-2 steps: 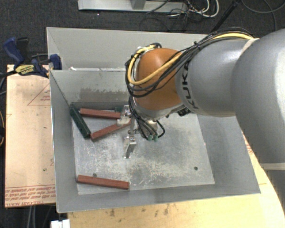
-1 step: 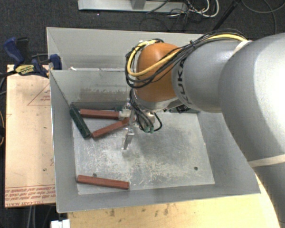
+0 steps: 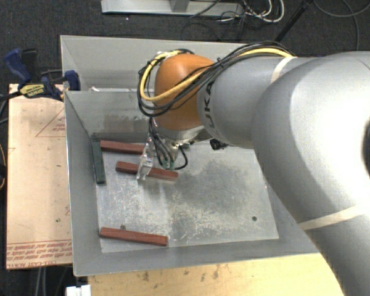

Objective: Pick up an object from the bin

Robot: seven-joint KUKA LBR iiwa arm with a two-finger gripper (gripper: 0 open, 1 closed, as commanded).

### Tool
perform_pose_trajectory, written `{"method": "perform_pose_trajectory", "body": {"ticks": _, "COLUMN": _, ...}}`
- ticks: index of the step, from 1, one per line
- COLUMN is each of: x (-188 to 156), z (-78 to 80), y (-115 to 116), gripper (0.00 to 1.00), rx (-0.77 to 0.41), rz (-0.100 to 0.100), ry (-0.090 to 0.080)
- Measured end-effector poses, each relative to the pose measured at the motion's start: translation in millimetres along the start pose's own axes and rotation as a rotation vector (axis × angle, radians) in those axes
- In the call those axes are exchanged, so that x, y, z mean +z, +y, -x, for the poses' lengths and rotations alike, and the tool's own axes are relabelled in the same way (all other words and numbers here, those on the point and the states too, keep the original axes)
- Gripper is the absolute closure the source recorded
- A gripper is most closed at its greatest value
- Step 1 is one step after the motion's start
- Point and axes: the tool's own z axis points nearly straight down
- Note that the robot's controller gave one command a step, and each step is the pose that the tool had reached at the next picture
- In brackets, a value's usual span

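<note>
My gripper (image 3: 144, 169) hangs low in the bin's back left part, its fingers (image 3: 147, 162) down at the middle of a reddish-brown bar (image 3: 128, 168) that lies flat on the floor. The bar runs left to right and passes under the fingertips. A second reddish-brown bar (image 3: 121, 146) lies just behind it, near the back wall. A dark green bar (image 3: 98, 161) lies lengthwise along the left wall, to the left of both.
A third reddish-brown bar (image 3: 134, 235) lies near the bin's front left corner. The arm with its orange cover and cables reaches in from the right and covers the bin's back right part.
</note>
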Motion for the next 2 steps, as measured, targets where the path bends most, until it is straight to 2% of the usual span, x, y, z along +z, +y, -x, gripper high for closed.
{"method": "perform_pose_trajectory", "body": {"ticks": 1, "x": 0.0, "z": 0.0, "y": 0.0, "gripper": 1.00, "rx": 0.000, "rz": 0.000, "ry": 0.000}}
{"method": "perform_pose_trajectory", "body": {"ticks": 2, "x": -153.2, "z": 5.4, "y": -8.8, "gripper": 1.00, "rx": 0.040, "rz": -0.004, "ry": 0.005}}
